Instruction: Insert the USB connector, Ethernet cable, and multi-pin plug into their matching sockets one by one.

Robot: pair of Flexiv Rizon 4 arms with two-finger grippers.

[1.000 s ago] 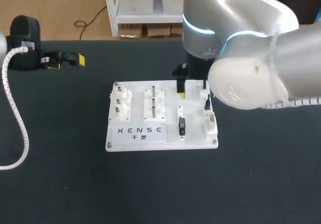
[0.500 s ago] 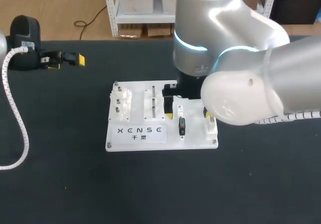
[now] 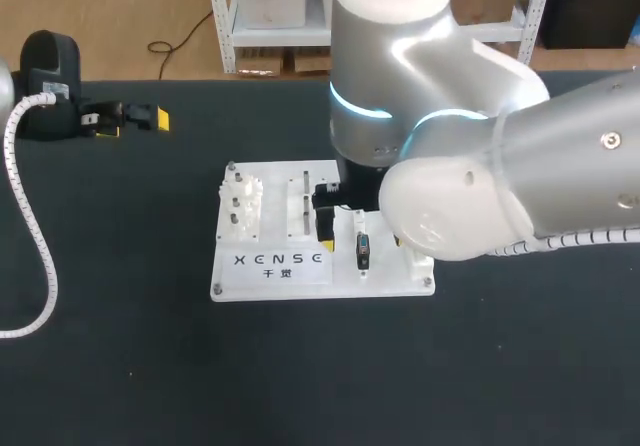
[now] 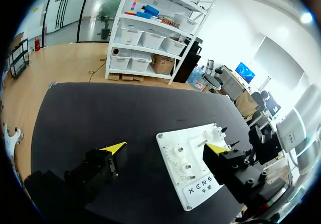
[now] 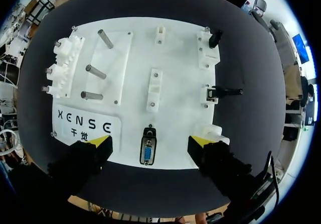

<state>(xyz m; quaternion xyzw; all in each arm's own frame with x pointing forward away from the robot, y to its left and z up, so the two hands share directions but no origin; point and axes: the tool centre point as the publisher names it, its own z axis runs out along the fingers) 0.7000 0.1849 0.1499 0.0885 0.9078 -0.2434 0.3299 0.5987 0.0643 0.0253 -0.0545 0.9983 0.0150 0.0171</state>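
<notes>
We hold our right gripper (image 5: 149, 142) straight above the white board (image 5: 175, 43) with its fingers spread wide and nothing between them. The spread looks deliberate to us: the multi-pin plug (image 5: 147, 152) lies on the board between the two yellow tips and touches neither, so the jaws are lined up to come down on either side of it. In the head view our right arm (image 3: 450, 166) covers much of the board's right half, and the wrist view is the one we trust here. Our left gripper (image 4: 165, 147) is parked at the far left of the black table (image 3: 120, 366), well apart from the board. Its fingers are also spread and empty, and we take it to be keeping out of the working arm's way. The board serves as the holder for everything. Along the edge beside our right finger stand white holders. One carries a stubby black connector (image 5: 215, 37), the next a slim black connector (image 5: 226, 90) lying sideways, and the nearest white block (image 5: 210, 130) looks empty. We cannot tell which of the two is the USB and which the Ethernet, nor whether the multi-pin plug is already seated in its socket. Further across are a narrow white bracket (image 5: 154, 86), three steel pegs (image 5: 94, 72) and a gear block (image 5: 61, 66).
</notes>
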